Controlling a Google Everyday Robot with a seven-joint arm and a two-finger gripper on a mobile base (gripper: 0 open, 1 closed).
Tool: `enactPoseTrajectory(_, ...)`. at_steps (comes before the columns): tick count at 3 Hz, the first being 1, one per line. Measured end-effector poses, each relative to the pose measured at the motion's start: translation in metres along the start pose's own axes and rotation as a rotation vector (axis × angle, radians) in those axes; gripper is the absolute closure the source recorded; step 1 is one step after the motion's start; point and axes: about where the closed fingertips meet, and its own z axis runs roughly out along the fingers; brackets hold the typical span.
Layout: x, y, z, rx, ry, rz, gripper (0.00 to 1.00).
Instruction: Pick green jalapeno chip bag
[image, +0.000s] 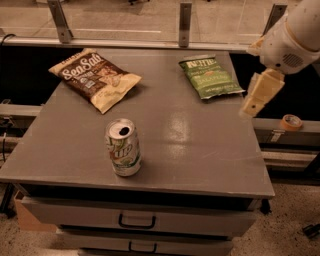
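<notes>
Cream plastic, the claw (251, 105) hangs over the right edge of the desk (200, 150), tilted down and leftward; it is wide open. Just to its left, not touching it, the green jalapeno chip bag (211, 77) lies flat at the desk's far right. A soda can (123, 147) stands upright near the front. The brown Sea Salt bag (95, 77) lies at the far left.
</notes>
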Motion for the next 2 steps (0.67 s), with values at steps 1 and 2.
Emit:
enactPoseTrajectory(1,-0.001,-0.042,0.039,0.012,-0.071,0.076,0.0)
enactPoseTrajectory(2,0.001,-0.073,0.078,-0.008,-0.131,0.176,0.0)
